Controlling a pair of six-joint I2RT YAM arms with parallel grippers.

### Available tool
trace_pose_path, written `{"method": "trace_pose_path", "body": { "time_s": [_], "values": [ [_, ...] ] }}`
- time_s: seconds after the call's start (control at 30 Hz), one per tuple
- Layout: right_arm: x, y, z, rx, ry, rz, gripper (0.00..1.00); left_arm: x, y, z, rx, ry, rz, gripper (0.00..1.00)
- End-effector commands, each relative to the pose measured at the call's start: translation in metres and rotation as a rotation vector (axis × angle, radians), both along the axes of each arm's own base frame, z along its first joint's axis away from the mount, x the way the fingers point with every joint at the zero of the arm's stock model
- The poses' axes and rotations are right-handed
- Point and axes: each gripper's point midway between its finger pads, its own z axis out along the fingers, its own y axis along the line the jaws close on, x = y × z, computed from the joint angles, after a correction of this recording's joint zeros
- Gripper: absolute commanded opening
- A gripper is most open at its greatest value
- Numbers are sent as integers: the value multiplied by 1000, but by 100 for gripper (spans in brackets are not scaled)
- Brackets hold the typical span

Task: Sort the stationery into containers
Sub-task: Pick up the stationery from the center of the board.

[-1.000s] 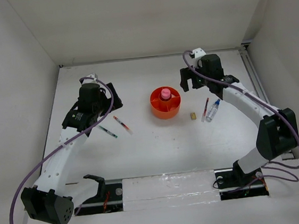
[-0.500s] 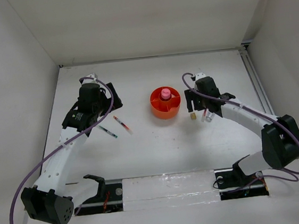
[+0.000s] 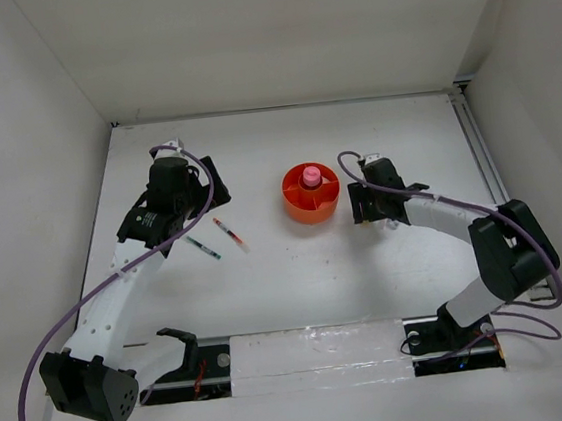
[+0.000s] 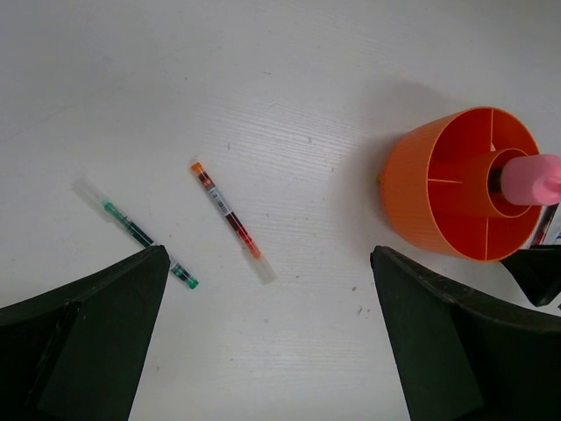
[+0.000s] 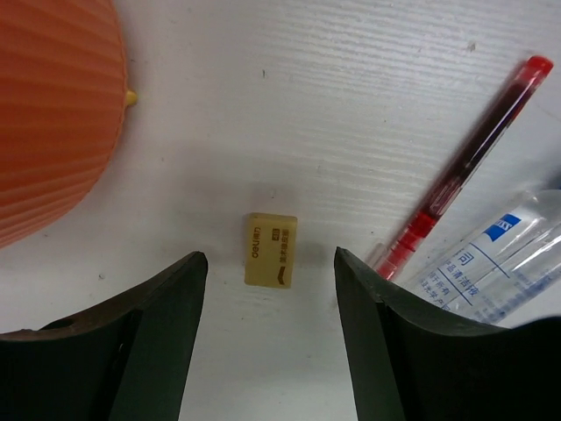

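Note:
The orange organiser [image 3: 310, 193] stands mid-table with the pink capped bottle [image 3: 311, 176] upright in its central cup. My right gripper [image 5: 269, 285] is open and low over the table. The tiny tan block [image 5: 270, 250] lies flat between its fingertips, untouched. In the top view the gripper [image 3: 362, 212] covers the block. A red pen [image 5: 465, 167] and the clear bottle [image 5: 500, 259] lie just right of the block. My left gripper [image 4: 270, 298] is open and empty above a green pen [image 4: 140, 235] and a red pen [image 4: 230, 219].
The organiser's ribbed wall [image 5: 53, 114] is close on the left of my right gripper. In the left wrist view the organiser [image 4: 421, 189] is to the right of the pens. The enclosure walls stand at the back and sides.
My right gripper has come from the back straight toward the near side and gone down over the tan block. The left arm has not moved.

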Motion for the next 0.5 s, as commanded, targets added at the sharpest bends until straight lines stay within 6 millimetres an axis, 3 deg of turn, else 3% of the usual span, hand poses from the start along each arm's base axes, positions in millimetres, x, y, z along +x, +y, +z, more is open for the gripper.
{"method": "trace_pose_path", "body": {
  "time_s": [0.0,0.47],
  "values": [
    [5,9,-5,35,-20,-16,66,1,1,9,-4,-45,-1,100],
    [-1,12,-26,30,46,-38,54,1,-1,7,-6,-35,-8,100]
  ]
}}
